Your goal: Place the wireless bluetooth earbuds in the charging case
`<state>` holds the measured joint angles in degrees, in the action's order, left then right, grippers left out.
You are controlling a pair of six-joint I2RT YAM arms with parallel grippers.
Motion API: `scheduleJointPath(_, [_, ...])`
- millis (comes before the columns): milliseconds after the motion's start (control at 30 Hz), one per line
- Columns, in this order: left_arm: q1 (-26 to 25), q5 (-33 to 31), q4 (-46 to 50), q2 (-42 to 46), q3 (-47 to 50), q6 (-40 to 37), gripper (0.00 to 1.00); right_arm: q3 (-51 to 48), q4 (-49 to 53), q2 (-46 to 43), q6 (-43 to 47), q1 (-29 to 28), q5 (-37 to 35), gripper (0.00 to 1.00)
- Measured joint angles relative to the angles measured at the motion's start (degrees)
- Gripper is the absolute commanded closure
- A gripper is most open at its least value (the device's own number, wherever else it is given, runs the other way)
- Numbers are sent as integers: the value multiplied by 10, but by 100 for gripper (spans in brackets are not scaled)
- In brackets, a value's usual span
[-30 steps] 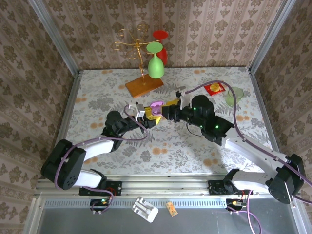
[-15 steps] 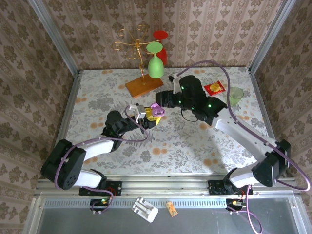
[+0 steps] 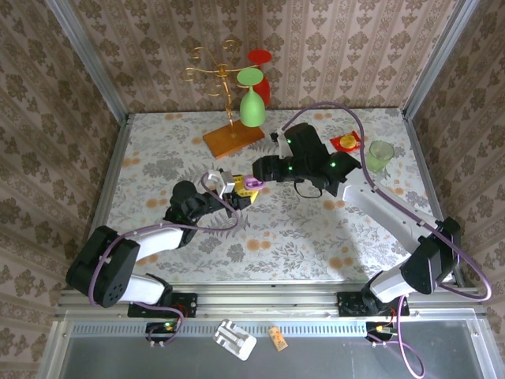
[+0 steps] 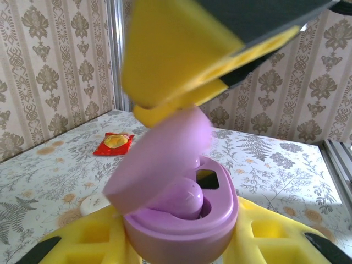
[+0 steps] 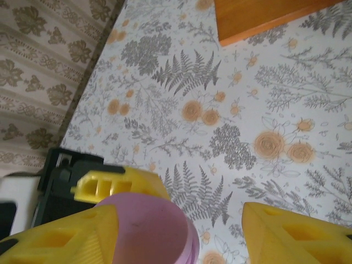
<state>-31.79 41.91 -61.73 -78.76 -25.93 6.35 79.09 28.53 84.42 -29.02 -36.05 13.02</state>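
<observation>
From above, the left gripper [image 3: 243, 193] squeezes the charging case [image 3: 252, 183] in the middle of the table [image 3: 316, 237]. The right gripper [image 3: 259, 170] is just on its far side. The left wrist shows one earbud [image 4: 184, 197] inside, with the lid [image 4: 159, 157] half up. The right wrist shows its fingers [image 5: 60, 236] spread apart.

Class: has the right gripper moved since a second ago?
Yes. The right gripper has shifted slightly up the top view, closer to the wooden stand base.

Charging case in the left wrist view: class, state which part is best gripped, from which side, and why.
Probably the lower shell of the charging case, pinched across its rounded flanks from the base side, as the left gripper does. The lid stands tilted on its hinge above a seated earbud, so the top must stay free to swing.
</observation>
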Motion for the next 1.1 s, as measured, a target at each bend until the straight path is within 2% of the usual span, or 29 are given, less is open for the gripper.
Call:
scheduleJointPath(200, [0,-2,0,5,0,0,78,-89,-84,-57,-63,33,82,36])
scheduleJointPath(367, [0,-8,-1,17,0,1,78,-175,-215,-76,-171,67,177,35])
scheduleJointPath(567, [0,-15,-9,20,0,1,78,-249,-350,-75,-303,68,257,37])
scheduleJointPath(933, [1,-18,-21,20,-1,12,78,-280,-523,-25,-440,55,300,51])
scheduleJointPath(1100, [2,-17,-27,20,-1,19,78,-282,-562,-11,-476,54,307,68])
